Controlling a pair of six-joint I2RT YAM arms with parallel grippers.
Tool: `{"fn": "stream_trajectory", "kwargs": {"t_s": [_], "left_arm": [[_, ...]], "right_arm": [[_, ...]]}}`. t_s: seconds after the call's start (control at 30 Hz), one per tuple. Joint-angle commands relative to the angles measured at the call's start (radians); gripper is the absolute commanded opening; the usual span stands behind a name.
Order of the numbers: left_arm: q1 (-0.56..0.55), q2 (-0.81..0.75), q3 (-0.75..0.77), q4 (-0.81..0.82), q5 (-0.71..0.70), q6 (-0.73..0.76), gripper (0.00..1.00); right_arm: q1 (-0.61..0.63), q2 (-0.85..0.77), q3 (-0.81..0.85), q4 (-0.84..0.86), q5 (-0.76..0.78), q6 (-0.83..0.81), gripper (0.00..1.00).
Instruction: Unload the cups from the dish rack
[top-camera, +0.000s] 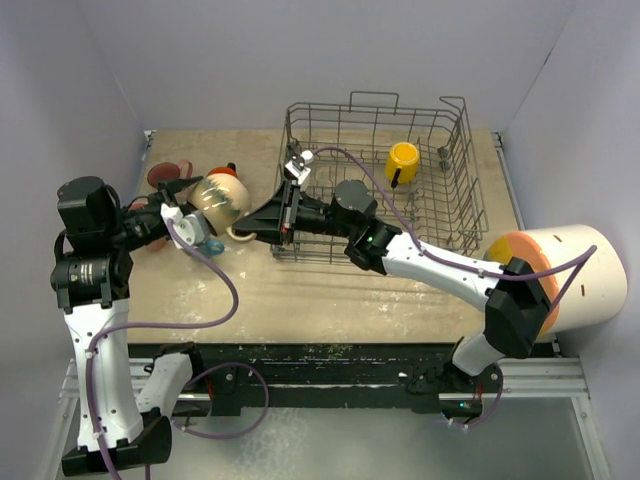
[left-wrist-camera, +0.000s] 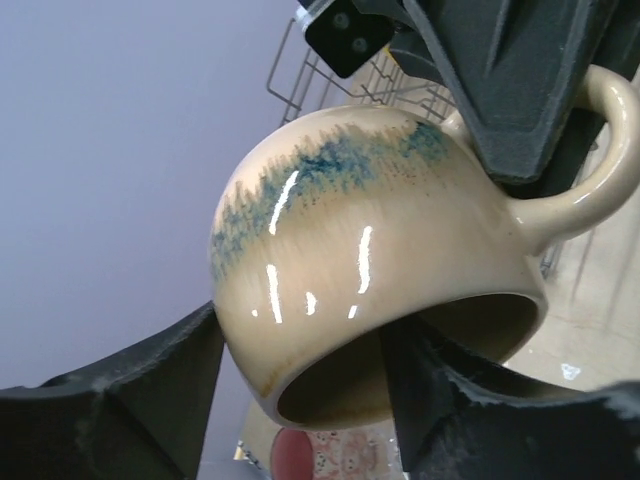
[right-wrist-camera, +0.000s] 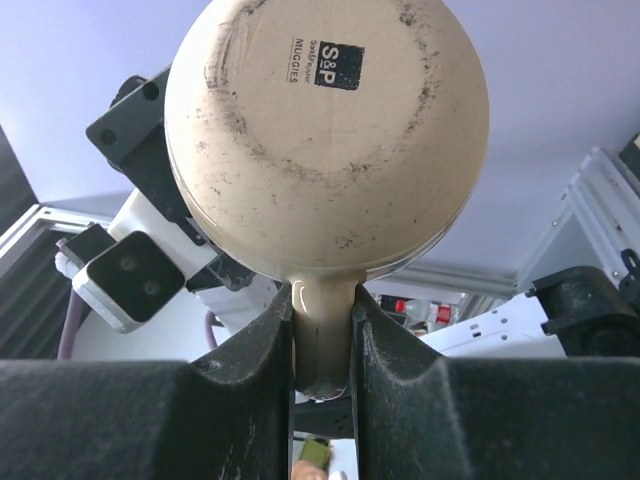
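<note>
Beside the grey wire dish rack (top-camera: 440, 215), beige ceramic mug (top-camera: 222, 197) aloft, right gripper (right-wrist-camera: 322, 330) pinching its handle, left gripper (left-wrist-camera: 300, 335) wide astride it, grip unclear.

Pale lavender walls (top-camera: 330, 50) closed in the desk (top-camera: 300, 300) at 9, 12 and 3 o'clock. Its tan board was scuffed with whitish marks. A grey metal rail (top-camera: 560, 375) ran along 6 o'clock.

Tilted beige mug (left-wrist-camera: 370, 270) with blue streaks, rim between the left fingers (left-wrist-camera: 150, 400), handle in the right fingers (left-wrist-camera: 510, 100).
</note>
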Motion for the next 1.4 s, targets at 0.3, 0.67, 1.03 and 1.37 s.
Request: {"fn": "stream_trajectory", "kwargs": {"t_s": [0.3, 0.67, 1.03, 1.37], "left_arm": [[-0.004, -0.043, -0.035, 0.192, 0.022, -0.111, 0.0], [-0.004, 0.085, 0.047, 0.054, -0.115, -0.096, 0.0], [-0.097, 0.274, -0.011, -0.265, -0.338, 0.098, 0.0], [-0.34, 0.365, -0.24, -0.043, -0.656, 0.069, 0.0]], "right_arm": [[0.055, -0.011, -0.035, 0.331, 0.036, 0.119, 0.24], [-0.079, -0.212, -0.045, -0.382, 0.097, -0.287, 0.88], [-0.483, -0.377, 0.05, -0.998, 0.247, -0.695, 0.97], [-0.567, -0.325, 0.192, -1.166, 0.393, -0.824, 0.98]]}}
